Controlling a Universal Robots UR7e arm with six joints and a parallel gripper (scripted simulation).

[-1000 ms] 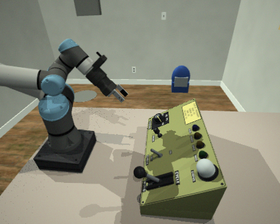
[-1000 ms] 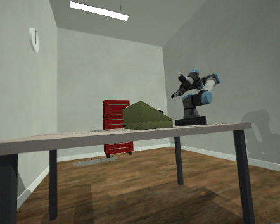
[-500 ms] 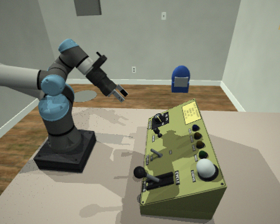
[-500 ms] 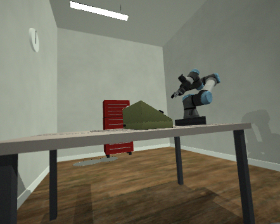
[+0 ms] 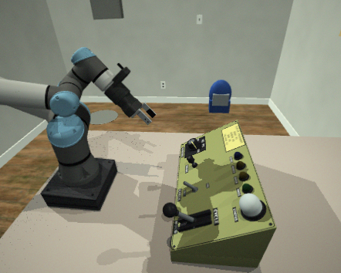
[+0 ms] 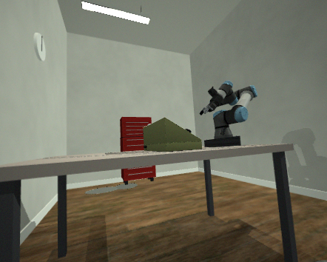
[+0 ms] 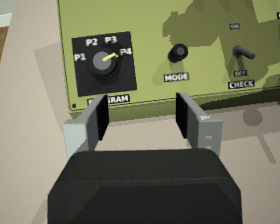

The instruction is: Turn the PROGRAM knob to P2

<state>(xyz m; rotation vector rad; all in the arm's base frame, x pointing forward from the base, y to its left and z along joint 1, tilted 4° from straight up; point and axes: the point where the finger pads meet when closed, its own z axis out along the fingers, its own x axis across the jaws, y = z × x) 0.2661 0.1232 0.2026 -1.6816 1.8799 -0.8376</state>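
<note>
The olive console [image 5: 220, 197] stands on the table with its sloped panel facing up. The black PROGRAM knob [image 7: 104, 63] sits at the panel's far end on a black plate marked P1 to P4; it also shows in the top view [image 5: 192, 145]. Its yellow pointer aims at P4. My gripper [image 7: 142, 107] is open and empty, high above the table and short of the console's end, in the top view [image 5: 144, 112] up and to the left of the knob. From behind, the exterior view shows the console [image 6: 170, 138] and the gripper [image 6: 204, 109].
On the panel are the MODE knob [image 7: 177, 52], the CHECK toggle [image 7: 242, 52], a ball-topped lever [image 5: 170, 210], a white dome button [image 5: 250, 204] and a column of dark lamps [image 5: 241, 166]. The arm's base [image 5: 81, 185] stands left of the console. A red tool chest [image 6: 136, 148] is behind the table.
</note>
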